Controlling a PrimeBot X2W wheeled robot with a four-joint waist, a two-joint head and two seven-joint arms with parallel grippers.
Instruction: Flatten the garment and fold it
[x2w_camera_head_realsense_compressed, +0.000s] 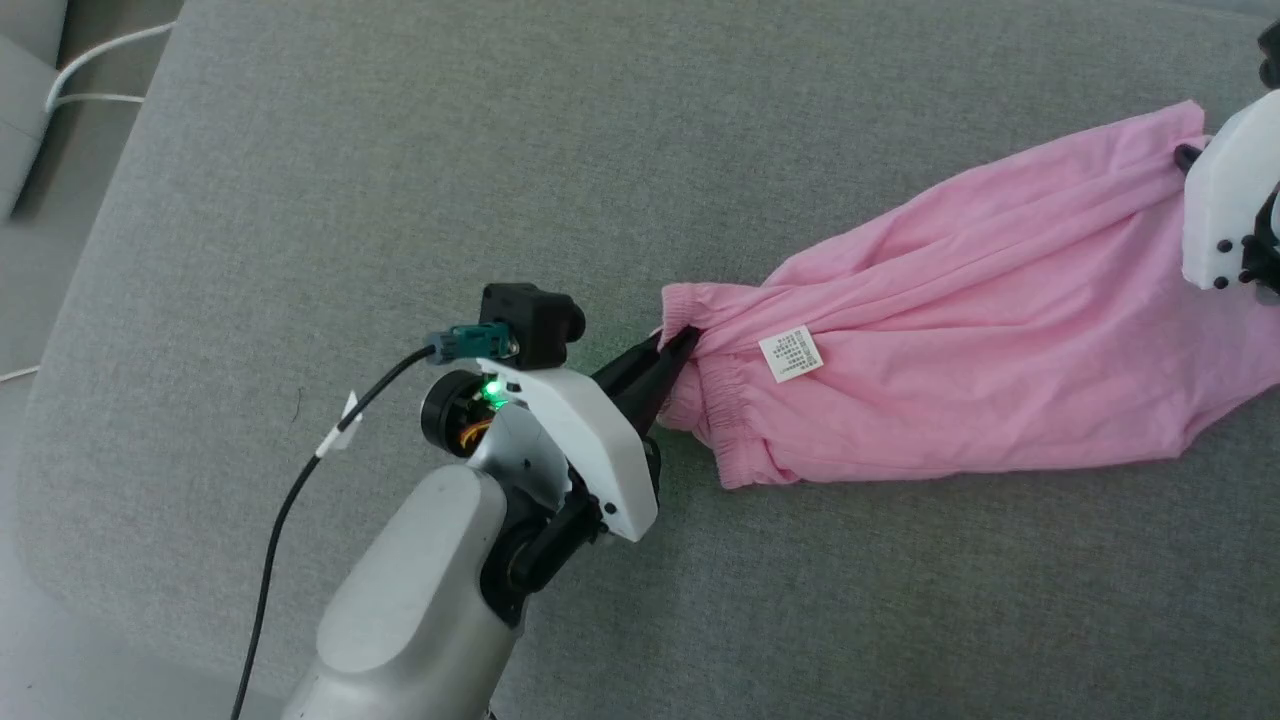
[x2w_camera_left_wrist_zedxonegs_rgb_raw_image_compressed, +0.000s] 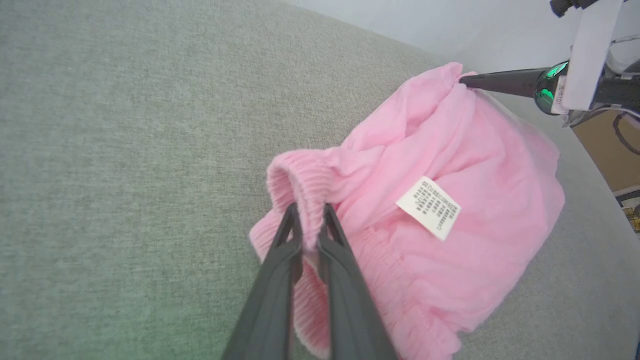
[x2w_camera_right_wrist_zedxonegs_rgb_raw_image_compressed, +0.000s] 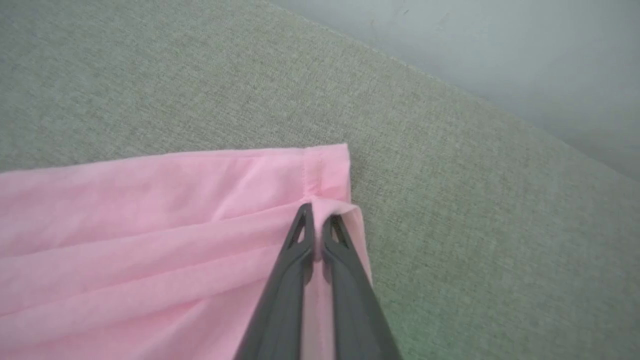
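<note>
Your left claw (x2w_camera_head_realsense_compressed: 683, 343) is clamped on the gathered waistband (x2w_camera_left_wrist_zedxonegs_rgb_raw_image_compressed: 300, 175) of the pink garment (x2w_camera_head_realsense_compressed: 1000, 330), at its 9 o'clock end. Your right claw (x2w_camera_right_wrist_zedxonegs_rgb_raw_image_compressed: 318, 212) is pinched shut on the hemmed corner at the 2 o'clock end. The garment lies drawn out between them on the grey fabric surface (x2w_camera_head_realsense_compressed: 500, 150), with its white care label (x2w_camera_head_realsense_compressed: 791, 354) facing up.

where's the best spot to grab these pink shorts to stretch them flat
Grip the two far ends: the thick gathered waistband and the stitched hem corner opposite, each from outside its end, low along the grey cushion. The shorts lie long and creased, so pulling endwise should smooth them. The left gripper and right gripper are shut on those spots.
</note>
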